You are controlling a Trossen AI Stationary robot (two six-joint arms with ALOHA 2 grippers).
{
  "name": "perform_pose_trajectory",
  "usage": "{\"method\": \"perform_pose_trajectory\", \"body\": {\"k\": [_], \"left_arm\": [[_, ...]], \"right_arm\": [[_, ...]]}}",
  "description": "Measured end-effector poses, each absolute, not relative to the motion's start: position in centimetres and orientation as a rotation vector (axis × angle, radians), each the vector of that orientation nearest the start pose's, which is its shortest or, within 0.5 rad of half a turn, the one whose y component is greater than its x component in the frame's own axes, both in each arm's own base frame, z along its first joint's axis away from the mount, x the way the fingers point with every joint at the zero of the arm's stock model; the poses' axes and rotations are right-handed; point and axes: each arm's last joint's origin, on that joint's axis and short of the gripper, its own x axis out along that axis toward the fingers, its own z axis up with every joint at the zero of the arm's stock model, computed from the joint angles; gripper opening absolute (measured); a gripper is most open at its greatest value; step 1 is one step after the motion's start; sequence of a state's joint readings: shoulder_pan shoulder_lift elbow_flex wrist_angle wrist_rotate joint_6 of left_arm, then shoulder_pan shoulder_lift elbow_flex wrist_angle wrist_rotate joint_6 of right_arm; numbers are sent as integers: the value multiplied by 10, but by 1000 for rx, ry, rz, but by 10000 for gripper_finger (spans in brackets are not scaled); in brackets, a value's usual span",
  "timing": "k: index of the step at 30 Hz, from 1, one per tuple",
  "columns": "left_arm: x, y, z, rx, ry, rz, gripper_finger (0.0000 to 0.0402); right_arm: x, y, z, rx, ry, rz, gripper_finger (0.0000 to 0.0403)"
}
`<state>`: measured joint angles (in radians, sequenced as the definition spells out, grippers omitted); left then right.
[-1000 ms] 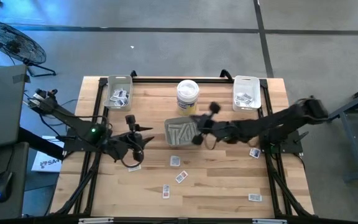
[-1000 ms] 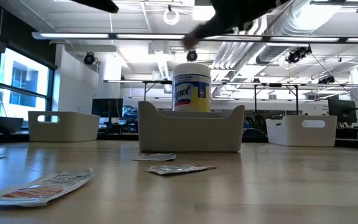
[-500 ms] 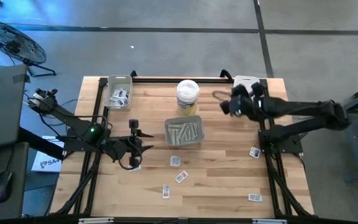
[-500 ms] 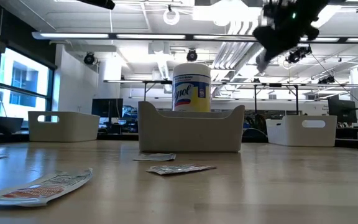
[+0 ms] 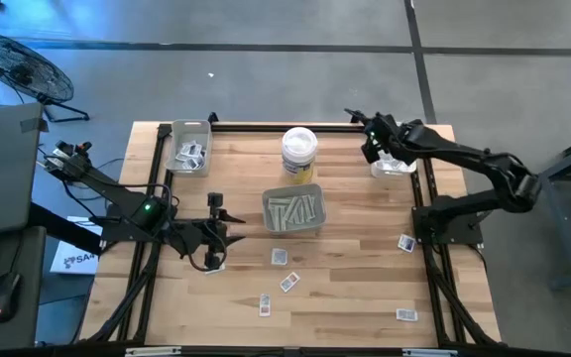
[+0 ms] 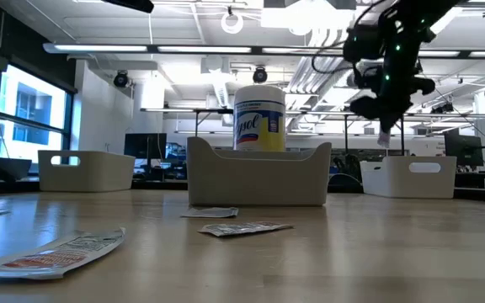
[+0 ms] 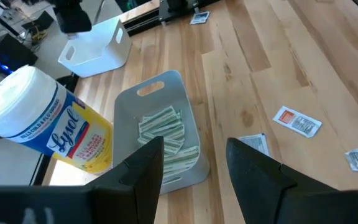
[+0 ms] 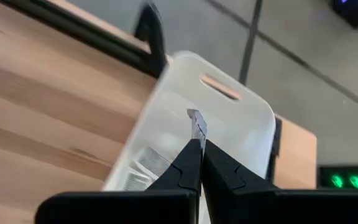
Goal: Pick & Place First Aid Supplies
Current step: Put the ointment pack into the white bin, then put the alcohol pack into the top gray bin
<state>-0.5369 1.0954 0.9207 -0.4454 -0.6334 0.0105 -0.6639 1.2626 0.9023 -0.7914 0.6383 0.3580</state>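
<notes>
Since a second ago, the right arm has swung from the middle of the table to the far right corner, while the left arm has barely shifted. Right gripper (image 5: 368, 139) hangs over the white rectangular plastic tray (image 5: 400, 165) at the table's far right, its fingers pressed together on a small white paper packet (image 8: 197, 125) that sticks out past the fingertips above the tray's interior; more packets lie on the tray floor. From table height, the same packet (image 6: 383, 137) dangles below the gripper, above the tray. Left gripper (image 5: 215, 204) hovers near the left side of the light wooden table (image 5: 355, 288), its fingers (image 7: 143, 169) standing apart with nothing between them. Ahead of it sits the grey rectangular tray (image 7: 160, 102) in the table's middle, holding a heap of long narrow pale strips (image 7: 165, 130). Just behind that tray stands the tall white round tub with a yellow label (image 5: 299, 152). Another white tray (image 5: 189, 147) with packets occupies the far left corner. Several loose small square packets (image 5: 283, 270) lie scattered on the near half of the table, well apart from the trays.
</notes>
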Motion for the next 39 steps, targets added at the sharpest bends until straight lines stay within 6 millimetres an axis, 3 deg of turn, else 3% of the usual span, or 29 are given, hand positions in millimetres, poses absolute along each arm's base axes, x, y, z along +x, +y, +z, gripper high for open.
{"method": "perform_pose_trajectory", "body": {"k": [10,15,20,24,29,33,36,39], "left_arm": [[202,-101,302,347,521,70,170],[202,-101,301,346,522,66,170],[202,-101,301,346,522,66,170],[202,-101,301,346,522,66,170],[202,-101,301,347,522,67,170],[202,-101,301,347,522,67,170],[202,-101,301,347,522,67,170],[202,-101,301,347,522,67,170]], "right_arm": [[162,-185,197,453,1274,-1320,2],[162,-192,179,460,1388,-1300,25],[162,-194,177,399,1424,-1290,72],[161,-193,195,336,1425,-1319,106],[163,-176,235,338,1345,-1329,120],[168,-149,256,363,1227,-1253,116],[174,-123,261,398,1156,-1157,112],[182,-96,253,401,1161,-1063,104]]}}
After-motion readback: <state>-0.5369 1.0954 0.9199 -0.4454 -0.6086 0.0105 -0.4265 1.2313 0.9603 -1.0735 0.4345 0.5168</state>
